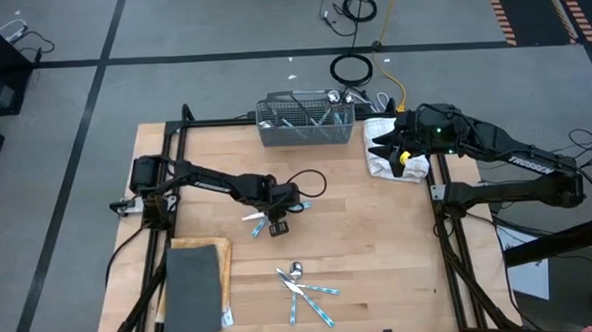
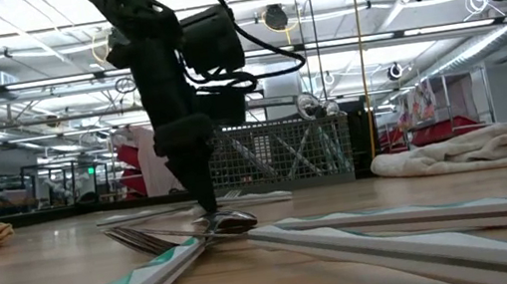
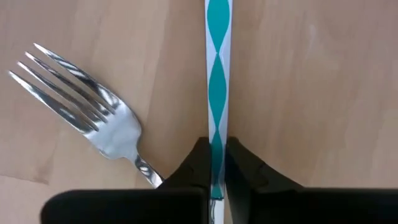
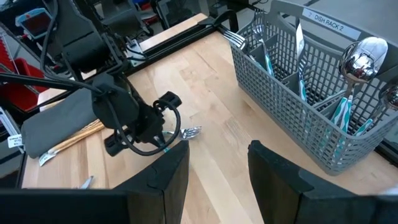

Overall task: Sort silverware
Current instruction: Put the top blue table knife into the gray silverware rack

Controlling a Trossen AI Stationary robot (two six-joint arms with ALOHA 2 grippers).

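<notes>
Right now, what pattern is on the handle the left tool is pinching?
White with a teal wavy diamond pattern on the handle, clearest in the left wrist view.

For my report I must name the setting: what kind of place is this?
Probably a robotics lab or workshop hall, not a kitchen: bare ceiling beams with strip lights, grey floor with black tape lines and loose cables, and a light wooden table framed by dark robot arms.
</notes>
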